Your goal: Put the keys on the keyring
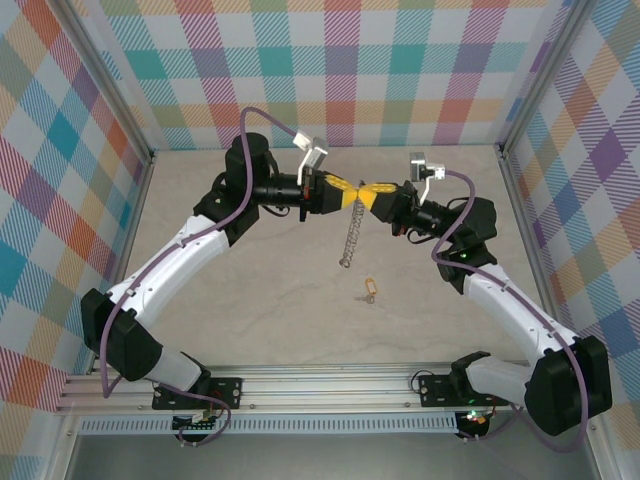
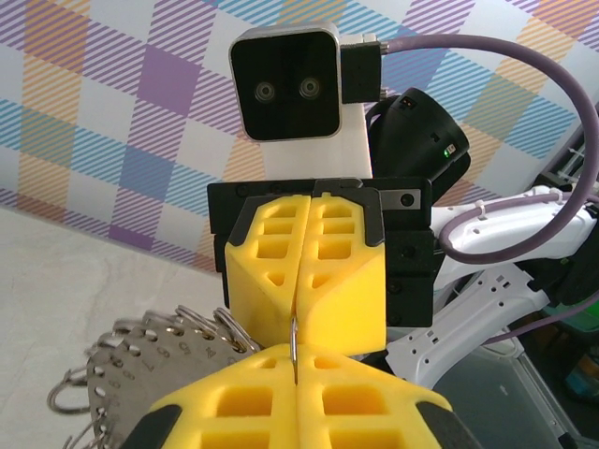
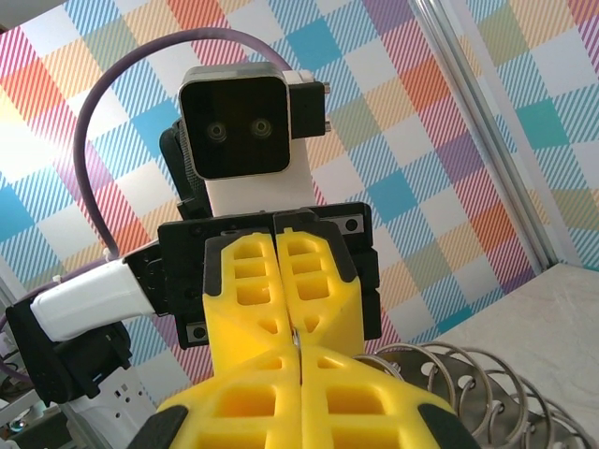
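The keyring point(image 1: 348, 240) hangs edge-on as a silvery, beaded loop below the point where both grippers meet, above the middle of the table. My left gripper point(image 1: 345, 191) and right gripper point(image 1: 370, 196) face each other tip to tip. Both are shut on the ring's thin wire. In the left wrist view that wire point(image 2: 294, 339) runs between my left gripper point(image 2: 296, 354) and the opposing yellow fingers point(image 2: 323, 281). The keyring's coils and numbered metal plate point(image 2: 140, 360) hang to the left there. My right gripper point(image 3: 299, 354) pinches the same wire, with the keyring point(image 3: 449, 374) coiled to its right. A small orange-tagged bunch of silvery keys lies on the table, below and apart from the ring.
The tabletop point(image 1: 260, 300) is beige and is walled by plaid panels point(image 1: 60, 200) on three sides. An aluminium rail point(image 1: 330, 385) with the arm bases runs along the near edge. Purple cables point(image 1: 270, 118) loop over both wrists.
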Robot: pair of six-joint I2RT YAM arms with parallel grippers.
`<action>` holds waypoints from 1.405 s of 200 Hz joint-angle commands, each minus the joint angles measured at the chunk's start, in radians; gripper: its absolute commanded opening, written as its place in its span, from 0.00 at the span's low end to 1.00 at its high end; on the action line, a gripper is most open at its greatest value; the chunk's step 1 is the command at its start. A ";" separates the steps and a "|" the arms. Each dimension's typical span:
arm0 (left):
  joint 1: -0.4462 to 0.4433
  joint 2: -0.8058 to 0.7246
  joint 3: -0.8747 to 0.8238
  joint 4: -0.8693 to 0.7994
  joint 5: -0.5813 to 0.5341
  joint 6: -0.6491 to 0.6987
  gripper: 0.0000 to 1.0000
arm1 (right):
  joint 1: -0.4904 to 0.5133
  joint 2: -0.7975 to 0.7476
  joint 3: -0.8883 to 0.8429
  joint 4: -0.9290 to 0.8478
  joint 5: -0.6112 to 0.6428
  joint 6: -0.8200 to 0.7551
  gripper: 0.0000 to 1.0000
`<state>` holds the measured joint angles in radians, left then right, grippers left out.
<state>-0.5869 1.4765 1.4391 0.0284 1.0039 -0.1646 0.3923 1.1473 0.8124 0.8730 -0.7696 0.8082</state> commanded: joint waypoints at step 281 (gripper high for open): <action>-0.016 -0.319 -0.310 -0.176 -0.467 0.237 0.00 | 0.034 0.101 -0.207 -1.175 0.580 -0.086 0.55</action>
<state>-0.5945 1.1934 1.1419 -0.1822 0.5358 0.0616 0.3817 1.2057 0.5945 -0.3042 -0.2596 0.6758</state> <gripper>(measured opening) 0.049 0.552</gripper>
